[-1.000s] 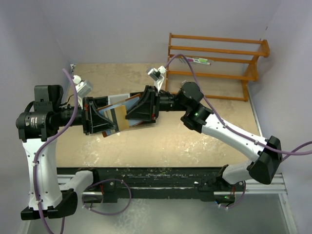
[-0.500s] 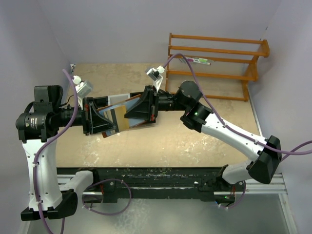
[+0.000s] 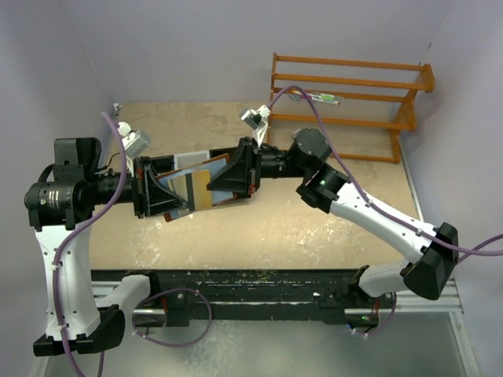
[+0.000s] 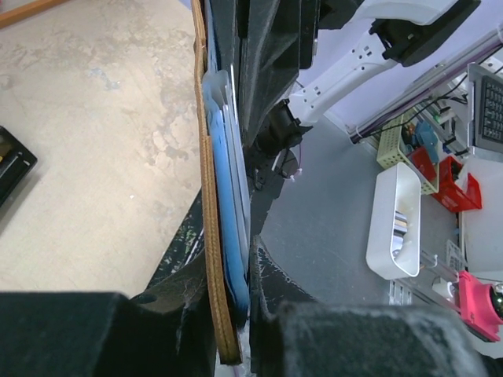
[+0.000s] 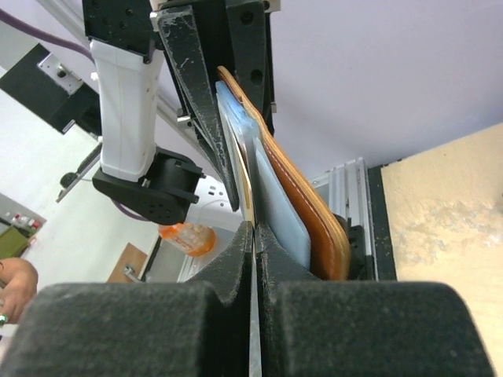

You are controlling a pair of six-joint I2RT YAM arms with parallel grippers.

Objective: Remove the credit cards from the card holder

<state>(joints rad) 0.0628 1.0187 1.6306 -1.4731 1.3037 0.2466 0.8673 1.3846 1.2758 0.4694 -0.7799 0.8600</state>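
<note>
One orange wooden rack [image 3: 354, 63] stands at the far right of the tan counter [image 3: 314, 228], partly covered by the right arm in the top view. A small green-and-pink item [image 3: 321, 97] lies on one of its rails, too small to name.

Above the counter's middle, the left tool [image 3: 169, 195] is clenched on one brown leather card holder [image 3: 200, 190], which it holds in the air on edge. The right tool [image 3: 224, 179] meets it from the opposite side, its fingers pinched tight on the thin edge of one of the credit cards [image 4: 229, 220].

In the left wrist view, light blue and whitish cards sit pressed against the holder's inner face. At least two show, but the full count cannot be told, because the right tool's black body covers their far ends.

The right wrist view is likewise crowded by the left tool just beyond the cards.

Off the counter, one white bin [image 4: 397, 220] and one red basket [image 4: 449, 182] are visible. Elsewhere there is one blurred orange bottle [image 5: 186, 237].
</note>
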